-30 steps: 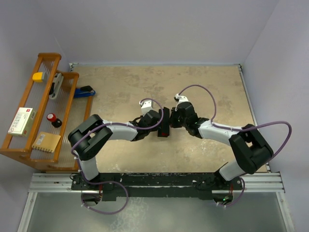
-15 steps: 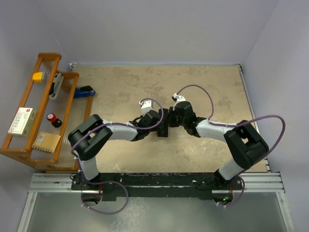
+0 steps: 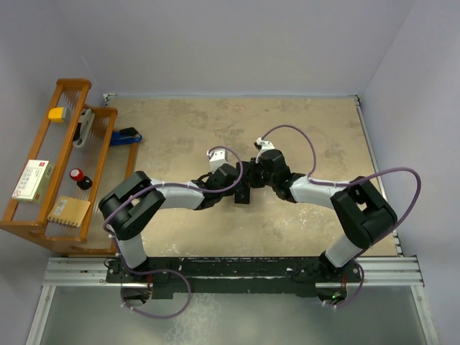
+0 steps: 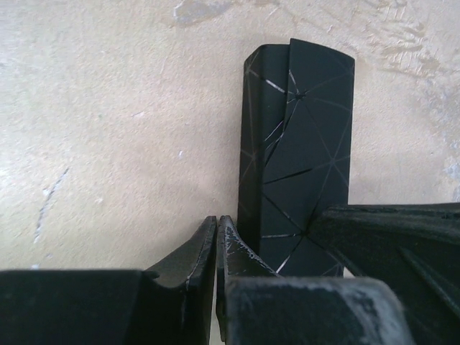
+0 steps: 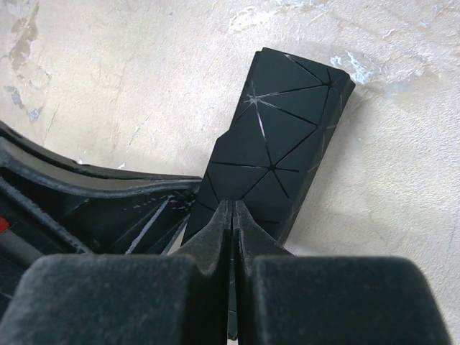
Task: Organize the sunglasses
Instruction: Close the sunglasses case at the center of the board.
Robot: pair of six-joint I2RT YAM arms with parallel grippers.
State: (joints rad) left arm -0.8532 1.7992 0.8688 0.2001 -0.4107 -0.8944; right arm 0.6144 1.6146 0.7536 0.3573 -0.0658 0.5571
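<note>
At the middle of the surface (image 3: 180, 129), the right gripper (image 5: 231, 212) is crowding closer onto the black case (image 4: 298, 144) beside the left gripper (image 4: 216, 231), both pairs of jaws pinched together, probably pressing it closed.

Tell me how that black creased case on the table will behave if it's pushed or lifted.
The black case has flat faces and lies lengthwise on the table, so it will probably slide rather than roll. Its crease lines suggest hinged panels, so it may flex or fold when pinched. Its smooth-looking surface might slip in a grip.
</note>
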